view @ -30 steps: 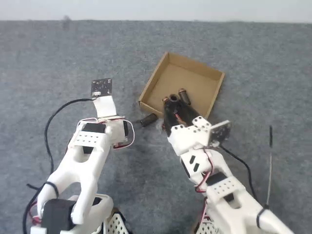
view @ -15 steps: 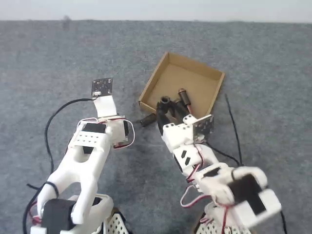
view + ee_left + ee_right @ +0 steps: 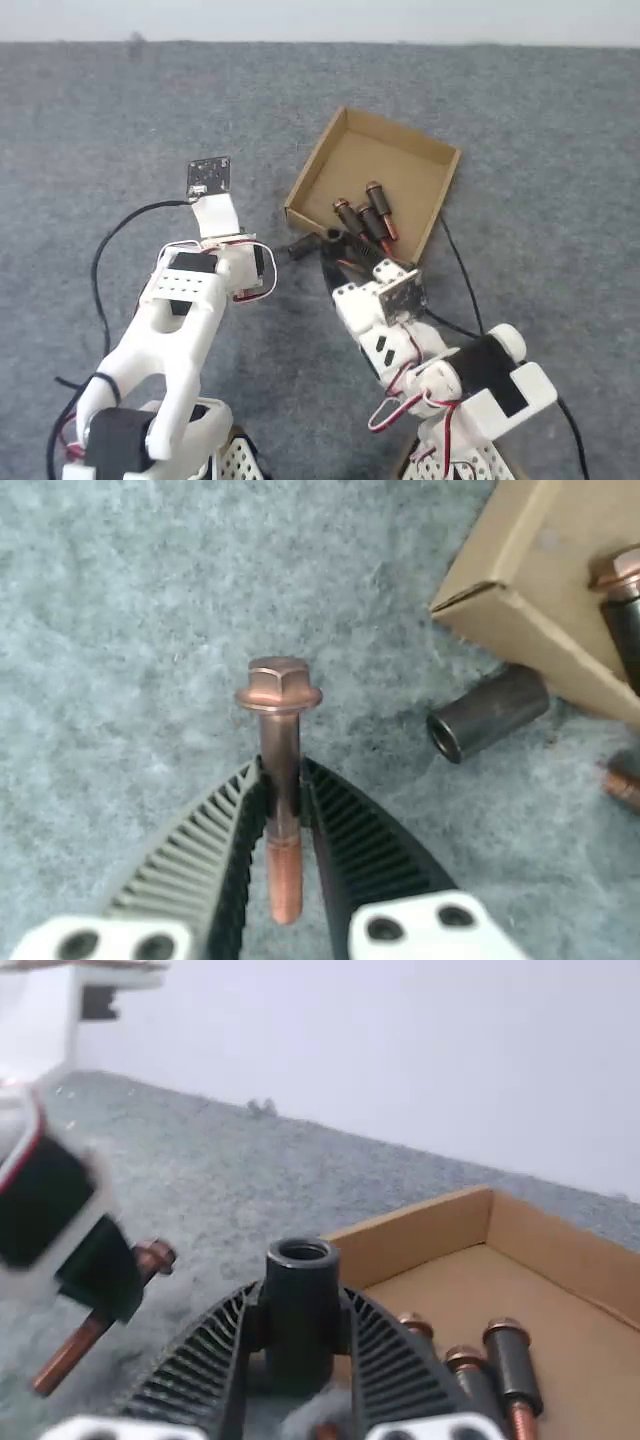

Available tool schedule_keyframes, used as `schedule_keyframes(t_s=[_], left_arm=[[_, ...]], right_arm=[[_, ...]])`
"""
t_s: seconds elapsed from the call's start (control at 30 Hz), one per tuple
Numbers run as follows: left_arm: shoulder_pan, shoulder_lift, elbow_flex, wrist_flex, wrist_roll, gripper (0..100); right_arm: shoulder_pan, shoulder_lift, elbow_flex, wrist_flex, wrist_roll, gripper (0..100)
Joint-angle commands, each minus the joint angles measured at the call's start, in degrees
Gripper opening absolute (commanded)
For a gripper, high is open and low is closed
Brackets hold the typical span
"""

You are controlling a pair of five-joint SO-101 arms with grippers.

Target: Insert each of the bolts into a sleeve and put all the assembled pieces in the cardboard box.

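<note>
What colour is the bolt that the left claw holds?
The bolt is copper-coloured, reddish brown; the left wrist view shows it best.

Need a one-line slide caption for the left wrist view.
Left gripper clamps a copper bolt above grey carpet, an empty sleeve lying beside the cardboard box.

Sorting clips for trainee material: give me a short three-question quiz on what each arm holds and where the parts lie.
1. True or false: the left gripper is shut on a bolt.
2. The right gripper holds: A a bolt, B a sleeve, C nothing?
3. Fill in: the loose sleeve lies ___ the cardboard box (inside/outside).
Key: 1 true; 2 B; 3 outside.
</note>
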Motion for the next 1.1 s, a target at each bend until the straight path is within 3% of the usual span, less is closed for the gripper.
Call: schedule_keyframes(t_s=[0.0,0.33,0.53,0.67,1.07], left_arm=[[-0.2,-3.0,-0.8,-2.0,-0.5,1],[0.2,-3.0,-0.6,-9.9,-0.4,1],[0.4,-3.0,-0.7,-19.5,-0.4,1],[2.8,-3.1,-0.7,-25.7,-0.5,1],[10.0,-3.1,-0.4,-32.3,-0.5,1]], right_arm=[[-1.5,-0.6,1.2,-1.8,1.5,0.6],[-1.2,0.0,4.0,-7.1,1.2,0.6],[-1.2,0.0,3.7,-7.1,1.1,0.6],[-1.4,0.0,3.7,-7.1,1.1,0.6],[-1.5,0.0,0.4,-2.6,-2.8,0.6]])
